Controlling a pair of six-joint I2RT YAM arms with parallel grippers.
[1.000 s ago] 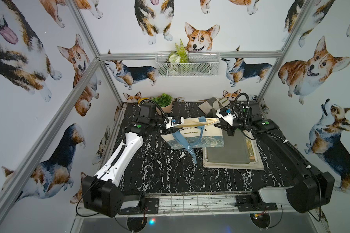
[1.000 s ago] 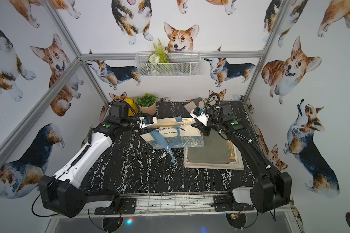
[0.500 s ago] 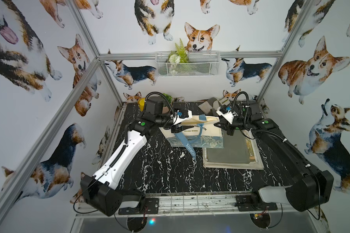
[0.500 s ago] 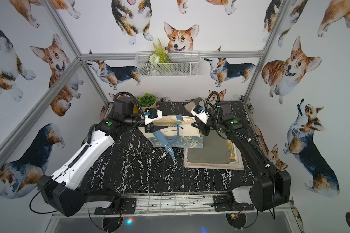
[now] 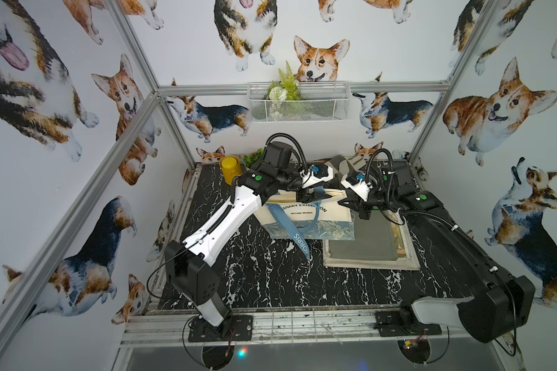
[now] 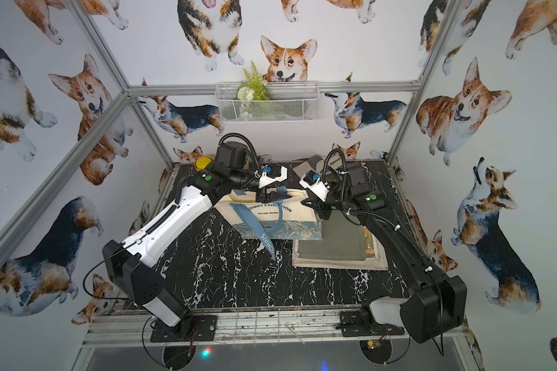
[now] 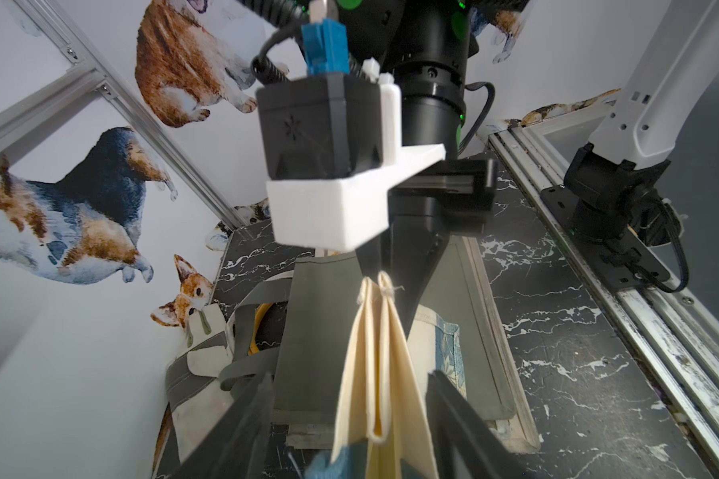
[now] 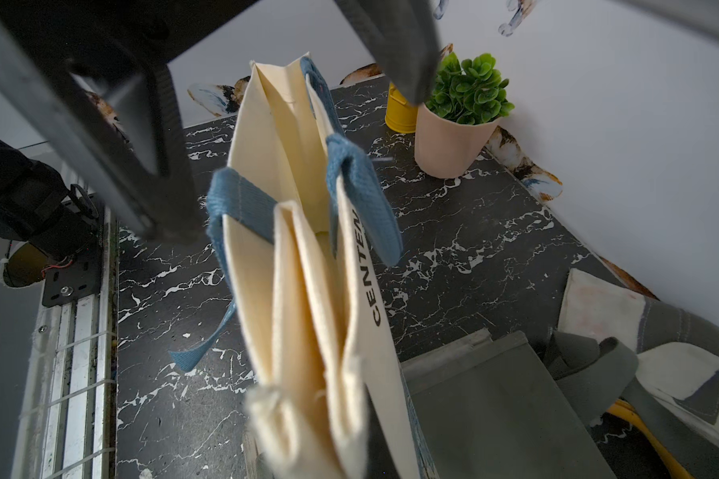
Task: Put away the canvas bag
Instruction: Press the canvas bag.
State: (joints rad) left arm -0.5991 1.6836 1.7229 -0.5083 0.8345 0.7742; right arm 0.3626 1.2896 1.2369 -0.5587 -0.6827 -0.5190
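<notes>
Where the bag is: the canvas bag (image 5: 306, 215) is lifted by its top edge and held by the right hand only. It is just beside the stack of folded grey cloth (image 5: 364, 244), on the left arm's side, and in both top views one lower corner overlaps the stack's corner.
Bag bottom: I cannot tell whether it touches the counter (image 5: 264, 273).
Right hand: the right hand (image 7: 380, 269) has its fingers together, pinching the cream top corner of the bag nearest the stack.
Left hand: the left hand (image 7: 349, 423) has its fingers apart, one on each side of the bag's top edge, close to the right hand. A gap shows beside one finger (image 7: 245, 423).
Strap: a blue strap (image 5: 290, 229) hangs down the printed face, and its end trails on the counter beside the stack.
Back wall: a yellow cup (image 5: 229, 168) and a potted plant (image 8: 457, 137) stand well apart from the stack.
</notes>
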